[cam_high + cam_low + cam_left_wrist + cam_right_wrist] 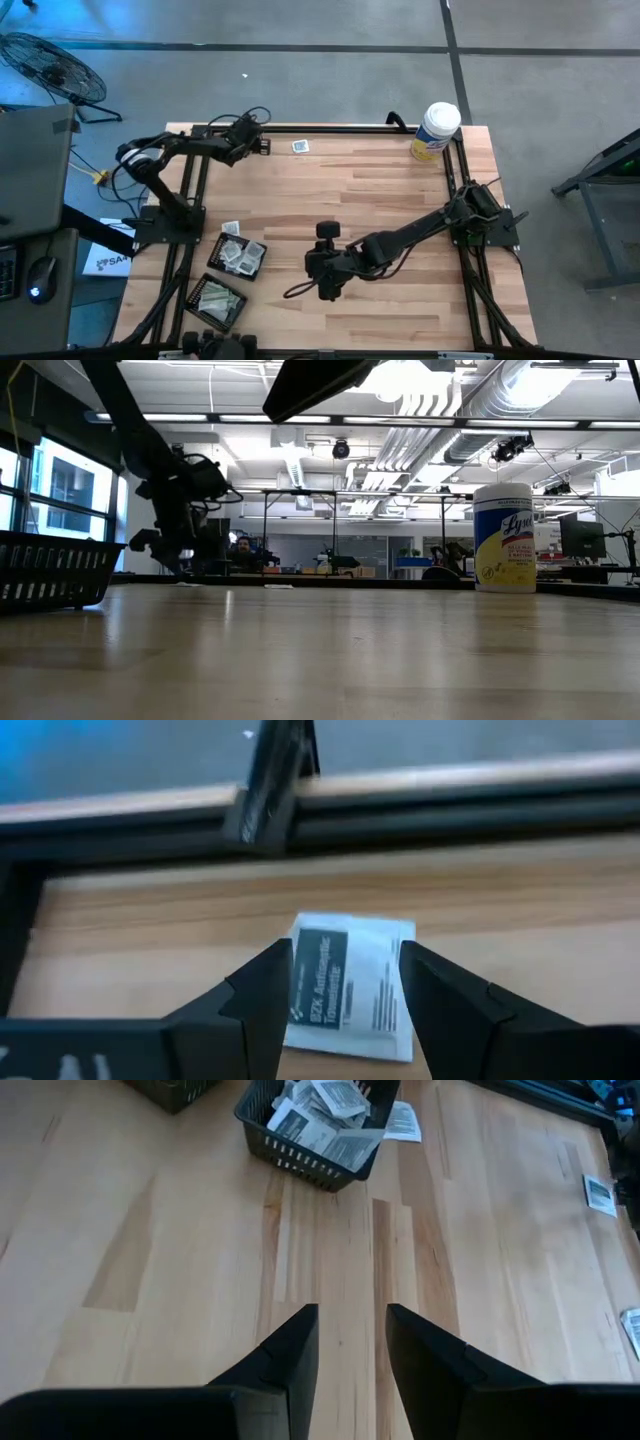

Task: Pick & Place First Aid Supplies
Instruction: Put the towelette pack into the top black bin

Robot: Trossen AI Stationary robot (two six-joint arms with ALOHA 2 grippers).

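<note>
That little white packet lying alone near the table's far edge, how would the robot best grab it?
Probably from straight above, pinching across its two opposite side edges. The packet lies flat on the table, and the left tool is open with a finger on either side of it.

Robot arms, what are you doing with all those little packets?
The left gripper is at the table's far edge, open, with its fingers either side of one white packet lying flat on the wood. It hasn't closed on it. The right gripper waits open over bare wood near the middle. A black tray nearby already holds many packets, and one lies beside it.
</note>
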